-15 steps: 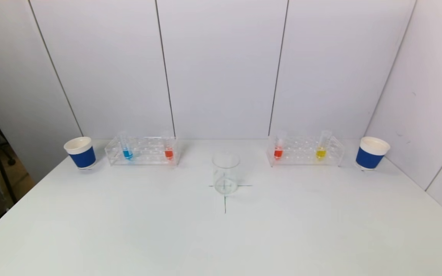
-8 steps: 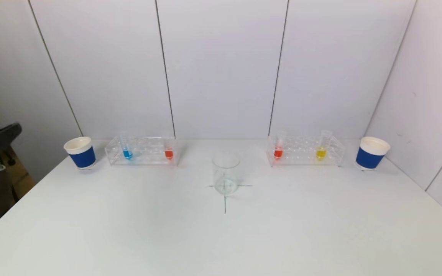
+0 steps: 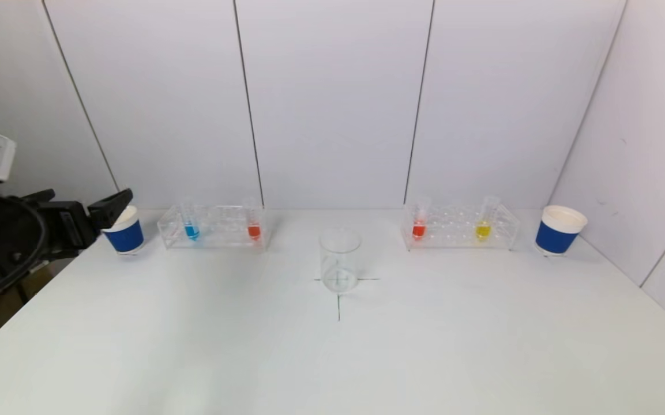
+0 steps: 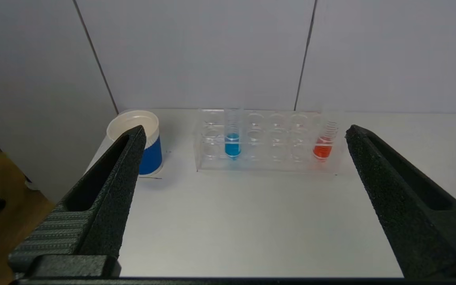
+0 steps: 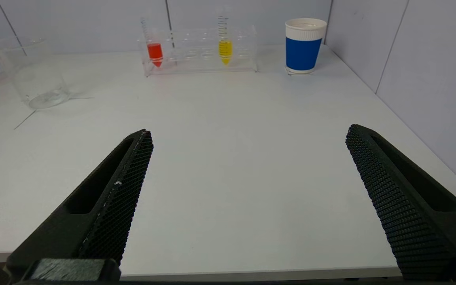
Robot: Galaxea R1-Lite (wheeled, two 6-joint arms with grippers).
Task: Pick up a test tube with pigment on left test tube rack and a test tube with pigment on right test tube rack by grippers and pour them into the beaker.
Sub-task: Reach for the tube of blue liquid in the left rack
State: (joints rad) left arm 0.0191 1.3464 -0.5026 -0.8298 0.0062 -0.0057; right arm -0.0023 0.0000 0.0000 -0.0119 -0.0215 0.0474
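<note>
1. Clear plastic left rack and right rack stand along the worktop's far edge; glass beaker at centre.
2. Left gripper, jaws released, hovers off the left edge.
3. Right gripper, textured black jaws spread, waits at the near edge.

The table is showing a smooth, matt white top; the beaker is looking like clear, glossy glass or plastic; both racks, left and right, are appearing as transparent glossy plastic; the two cups are looking papery, with ribbed white rims; the left gripper fingers are showing rough, grainy black plastic; the right gripper fingers are bearing a meshed texture.
</note>
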